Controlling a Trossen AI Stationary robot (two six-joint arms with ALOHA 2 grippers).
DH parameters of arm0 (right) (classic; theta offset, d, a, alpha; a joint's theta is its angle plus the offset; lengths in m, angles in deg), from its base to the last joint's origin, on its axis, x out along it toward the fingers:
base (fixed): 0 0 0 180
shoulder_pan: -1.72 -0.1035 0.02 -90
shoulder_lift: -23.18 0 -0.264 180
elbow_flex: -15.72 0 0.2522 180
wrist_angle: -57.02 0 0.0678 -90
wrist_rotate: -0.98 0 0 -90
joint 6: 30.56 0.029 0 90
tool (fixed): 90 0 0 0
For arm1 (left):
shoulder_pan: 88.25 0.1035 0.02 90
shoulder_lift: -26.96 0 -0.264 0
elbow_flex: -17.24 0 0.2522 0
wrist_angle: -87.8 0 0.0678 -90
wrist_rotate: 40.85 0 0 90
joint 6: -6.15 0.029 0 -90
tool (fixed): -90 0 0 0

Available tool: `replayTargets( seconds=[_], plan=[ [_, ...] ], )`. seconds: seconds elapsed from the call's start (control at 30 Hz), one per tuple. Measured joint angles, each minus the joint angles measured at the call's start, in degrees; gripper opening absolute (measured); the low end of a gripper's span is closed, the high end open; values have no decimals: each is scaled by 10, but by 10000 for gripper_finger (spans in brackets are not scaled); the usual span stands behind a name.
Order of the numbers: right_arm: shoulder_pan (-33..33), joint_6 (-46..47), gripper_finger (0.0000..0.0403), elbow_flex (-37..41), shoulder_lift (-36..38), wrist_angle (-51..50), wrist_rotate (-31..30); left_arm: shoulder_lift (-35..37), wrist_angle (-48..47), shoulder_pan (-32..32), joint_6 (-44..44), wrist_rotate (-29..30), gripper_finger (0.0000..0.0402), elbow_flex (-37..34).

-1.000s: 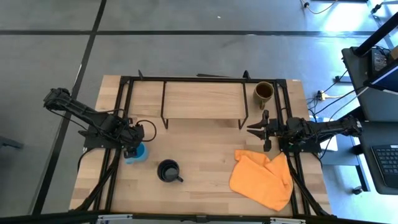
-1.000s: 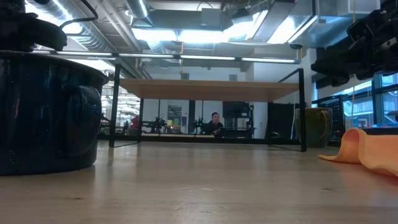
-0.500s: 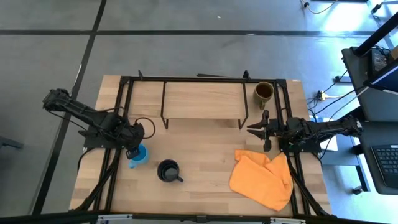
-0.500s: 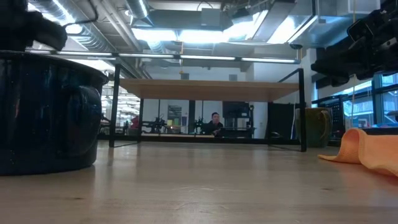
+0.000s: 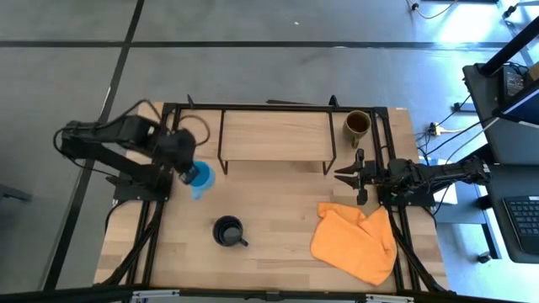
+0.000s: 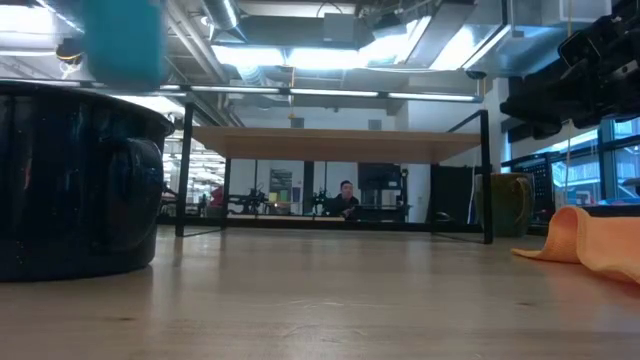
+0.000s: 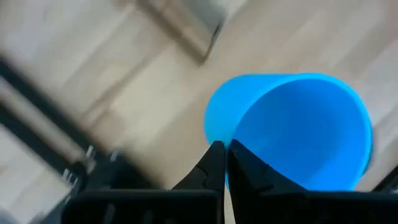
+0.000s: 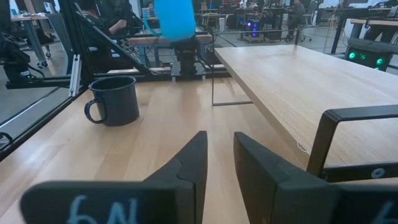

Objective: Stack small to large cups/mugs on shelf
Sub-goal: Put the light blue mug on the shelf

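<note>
The small light blue mug hangs in the air at my left gripper, which is shut on it, left of the shelf's near left corner. It also shows in the low view and the right wrist view. The black mug stands on its base near the table's near edge. The olive-brown mug stands on the table right of the shelf. My right gripper waits open near the shelf's right end, touching nothing. My left gripper holds the blue mug by its rim, pinched between the two fingers, one finger inside the mug and one outside its wall. The mug is lifted clear of the table and tilted.
An orange cloth lies crumpled on the table's near right part. The shelf's black frame and legs stand close to the lifted mug. Bare wood lies between the black mug and the shelf. A person sits in the room behind.
My left gripper has risen and moved toward the table's far edge and a little right, toward the shelf. It has carried the blue mug, which stood on the table a second ago, up clear of it. My right arm has kept still.
</note>
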Motion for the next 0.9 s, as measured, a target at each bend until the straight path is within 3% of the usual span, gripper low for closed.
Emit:
replayTargets(
  seconds=[0.23,0.43,0.67,0.9],
  plan=[
    [0,0,80,0,0,0,0,-135,-1,105,140,4,0,197],
    [0,0,80,0,0,0,0,-221,-1,217,202,-16,0,306],
    [0,0,81,0,0,0,0,-302,-3,313,234,-120,0,325],
    [0,0,81,0,0,0,0,-345,-3,355,246,-136,0,325]
  ],
)
